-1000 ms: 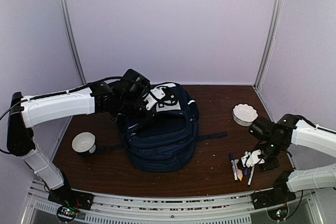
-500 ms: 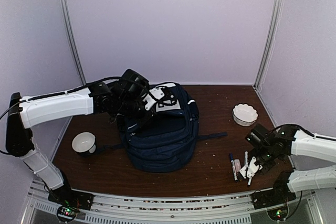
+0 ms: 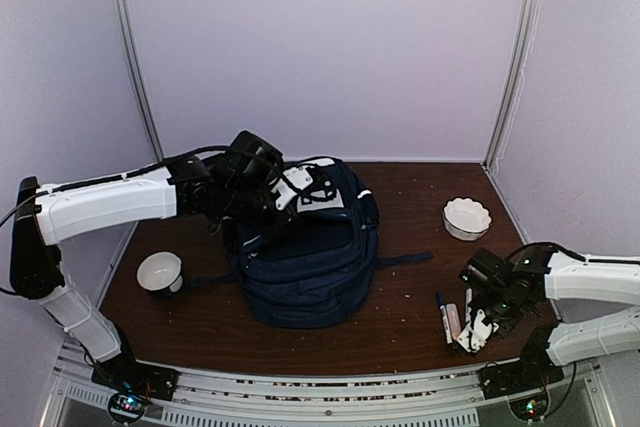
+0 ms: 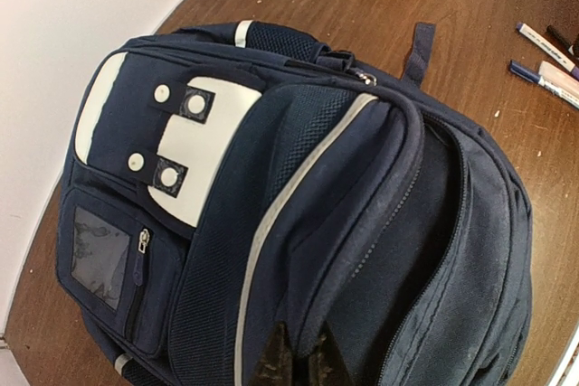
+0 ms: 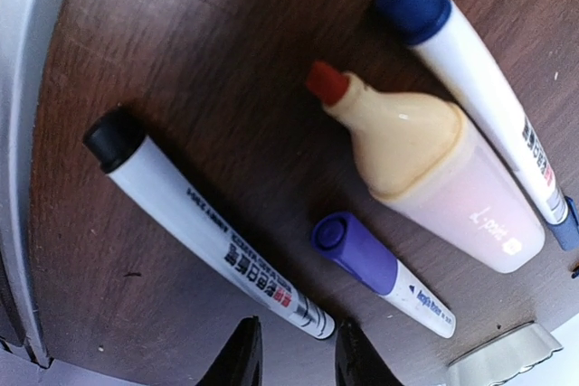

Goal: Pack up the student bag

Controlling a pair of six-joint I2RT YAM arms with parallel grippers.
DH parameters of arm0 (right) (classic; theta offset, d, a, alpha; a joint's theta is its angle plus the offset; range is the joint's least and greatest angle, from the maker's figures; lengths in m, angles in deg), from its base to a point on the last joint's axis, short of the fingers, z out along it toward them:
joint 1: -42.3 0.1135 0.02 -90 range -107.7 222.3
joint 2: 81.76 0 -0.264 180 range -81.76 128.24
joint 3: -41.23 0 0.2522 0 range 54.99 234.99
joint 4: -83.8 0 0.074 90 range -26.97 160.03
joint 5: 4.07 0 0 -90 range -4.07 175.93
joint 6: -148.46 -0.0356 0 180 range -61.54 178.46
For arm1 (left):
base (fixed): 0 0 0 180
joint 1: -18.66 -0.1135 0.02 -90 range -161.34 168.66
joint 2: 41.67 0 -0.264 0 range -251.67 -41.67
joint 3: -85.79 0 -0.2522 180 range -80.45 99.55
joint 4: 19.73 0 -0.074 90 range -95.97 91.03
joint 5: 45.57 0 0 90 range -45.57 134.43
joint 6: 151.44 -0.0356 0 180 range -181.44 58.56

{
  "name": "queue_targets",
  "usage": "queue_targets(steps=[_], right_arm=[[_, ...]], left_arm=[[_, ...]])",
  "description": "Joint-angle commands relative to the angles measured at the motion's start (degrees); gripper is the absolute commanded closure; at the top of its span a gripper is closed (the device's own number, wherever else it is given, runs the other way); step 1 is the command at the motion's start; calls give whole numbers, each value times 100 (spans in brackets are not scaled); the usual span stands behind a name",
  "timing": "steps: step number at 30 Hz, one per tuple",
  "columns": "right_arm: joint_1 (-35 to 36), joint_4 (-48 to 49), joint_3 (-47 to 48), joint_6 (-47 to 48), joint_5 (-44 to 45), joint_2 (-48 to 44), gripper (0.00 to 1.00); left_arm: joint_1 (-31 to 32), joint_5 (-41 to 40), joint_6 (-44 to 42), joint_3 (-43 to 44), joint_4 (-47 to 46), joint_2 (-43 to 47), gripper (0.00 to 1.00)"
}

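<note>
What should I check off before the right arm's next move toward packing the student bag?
1. Main compartment of the student bag gaping: ok.
2. The left gripper pinching the bag's fabric, jaws shut: ok.
3. The right gripper straddling the tail of the black-capped marker: ok.
4. Marker firmly gripped: not ok, a gap shows beside it.
5. The purple-capped pen clear of the jaws: cannot tell, it lies close.

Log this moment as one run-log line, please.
left gripper: shut on student bag opening edge | right gripper: open, straddling black-capped marker tail
</note>
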Motion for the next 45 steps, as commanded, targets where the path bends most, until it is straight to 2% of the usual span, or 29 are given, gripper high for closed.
queue_targets(steps=[1, 11, 14, 19, 27, 30, 32, 36, 40, 45], right_arm=[[50, 189, -109, 82, 133, 153, 72], [146, 325, -215, 82, 72, 629, 80], [233, 370, -129, -65, 27, 902, 88], [473, 175, 206, -476, -190, 1234, 94], [1674, -1336, 876, -1173, -637, 850, 97], [1983, -1595, 1311, -1351, -815, 618, 98], [2054, -1649, 1643, -1534, -808, 778, 98], [2056, -1733, 2579, -1992, -869, 1434, 99], [2052, -1875, 3943, -2316, -1042, 2135, 99], [2049, -1145, 5457, -2887, -918, 3102, 99]], left_arm=[[-61, -142, -19, 33, -453, 320, 100], [-59, -237, -63, 33, -456, 337, 100], [-62, -263, -82, 25, -451, 344, 100], [-57, -304, -102, 20, -451, 338, 100], [-56, -303, -115, 16, -452, 311, 100], [-65, -273, -112, 28, -451, 270, 100], [-57, -255, -105, 33, -451, 261, 100], [-65, -273, -77, 28, -451, 295, 100], [-66, -272, -57, 15, -475, 310, 100], [-100, -201, -30, -2, -520, 379, 100]])
